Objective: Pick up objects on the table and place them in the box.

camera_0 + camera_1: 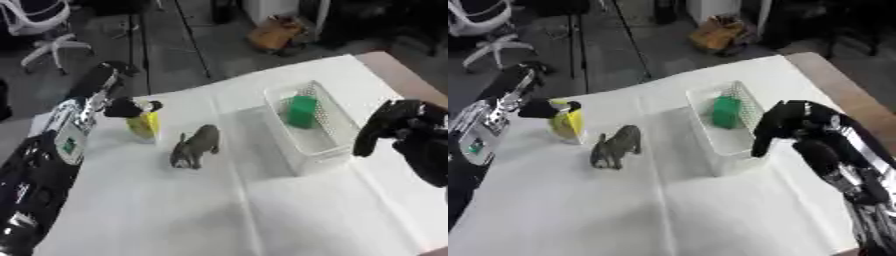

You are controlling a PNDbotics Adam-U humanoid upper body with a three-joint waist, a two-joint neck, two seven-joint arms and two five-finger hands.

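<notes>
Fingers of the left hand (pixel 131 108) seem closed on the yellow object (pixel 144 126), standing at the worktop's (pixel 175 210) far left. Lift it straight up, clear of the grey animal figure (pixel 196 146), toward the box (pixel 328 145) holding a green block (pixel 302 111); the right hand (pixel 785 125) hangs curled and empty by the box's near right corner.

Grey animal figure (pixel 195 146): standing upright, left of the clear box (pixel 311 125). Green block (pixel 302 111): inside the box. Yellow object (pixel 143 125): upright, left of the figure.

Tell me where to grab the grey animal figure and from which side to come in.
Grip the grey animal figure across its back and flanks, coming down from above. It stands upright on its legs on the white table, so the narrow body offers two opposed sides, while the legs and head look too thin. The left hand is nearest, but sits at the yellow object.
</notes>
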